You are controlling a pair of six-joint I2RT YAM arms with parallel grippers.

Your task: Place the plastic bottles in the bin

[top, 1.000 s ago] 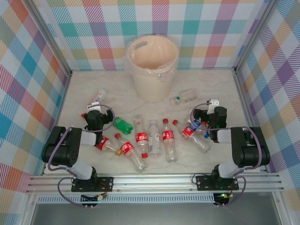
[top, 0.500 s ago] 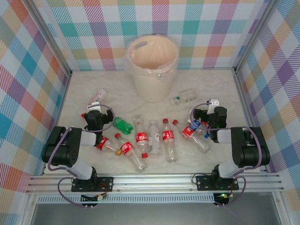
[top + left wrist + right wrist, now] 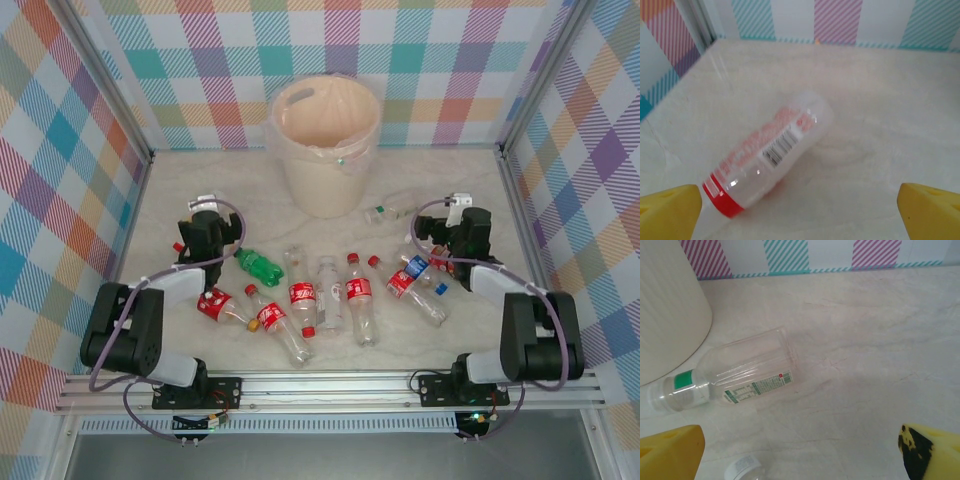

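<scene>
Left tool (image 3: pixel 800 212): jaws wide apart, empty, facing a red-labelled bottle (image 3: pixel 767 152), far left.
Right tool (image 3: pixel 800 450): wide apart, empty, facing a clear bottle (image 3: pixel 735 372) beside the bin (image 3: pixel 325 175).
Count: roughly twelve bottles (image 3: pixel 358 295) on the surface (image 3: pixel 270 225); one bin, far centre.

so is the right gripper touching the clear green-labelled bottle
Apart. The right wrist view shows bare table between the right gripper and the clear green-labelled bottle lying ahead of its open jaws.
</scene>
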